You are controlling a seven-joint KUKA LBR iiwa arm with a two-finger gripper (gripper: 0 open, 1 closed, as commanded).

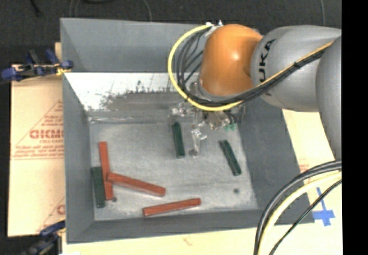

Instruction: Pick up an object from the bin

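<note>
My gripper [196,143] hangs below the orange cover in the upper middle of the bin, its metal fingers pointing down to the floor. A dark green bar [178,139] lies just left of the fingers, close to them. A second dark green bar [230,158] lies to the right of the gripper, slanted. Nothing shows between the fingers.
At the lower left of the bin lie a red-brown bar [104,161] upright, another dark green bar [98,187] beside it, and two more red-brown bars [135,185] [171,207] slanted near the front wall. The arm and its cables cover the bin's upper right.
</note>
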